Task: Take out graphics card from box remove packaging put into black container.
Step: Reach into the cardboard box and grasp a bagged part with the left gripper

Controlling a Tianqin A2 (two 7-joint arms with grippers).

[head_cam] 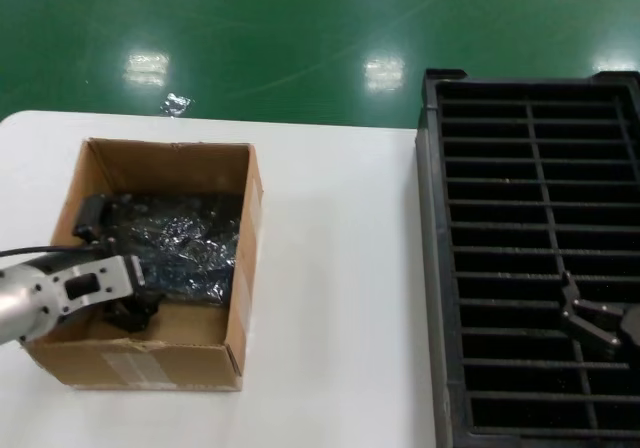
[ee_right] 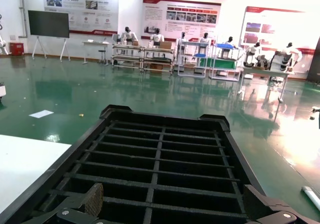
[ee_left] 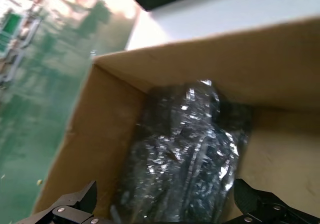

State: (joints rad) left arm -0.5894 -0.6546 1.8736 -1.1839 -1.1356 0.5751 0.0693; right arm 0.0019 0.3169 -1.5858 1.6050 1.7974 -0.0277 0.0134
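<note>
The box (head_cam: 236,298) stands open on the left of the white table and holds shiny bag-wrapped dark cards (head_cam: 185,243). My left gripper (head_cam: 132,268) is down inside the box, open. In the left wrist view its fingers (ee_left: 75,204) stand wide apart on either side of the top wrapped card (ee_left: 190,149), and contact cannot be told. The black container (head_cam: 435,268) lies on the right, its slots showing nothing inside. My right gripper (head_cam: 588,320) hovers open over its near slots (ee_right: 165,184), holding nothing. The graphics card and the packaging are in view.
Bare white table (head_cam: 340,268) lies between box and container. The table's far edge meets a green floor (head_cam: 300,28). The box walls (ee_left: 100,129) close in around my left gripper. Beyond the container, the right wrist view shows a hall with benches far off.
</note>
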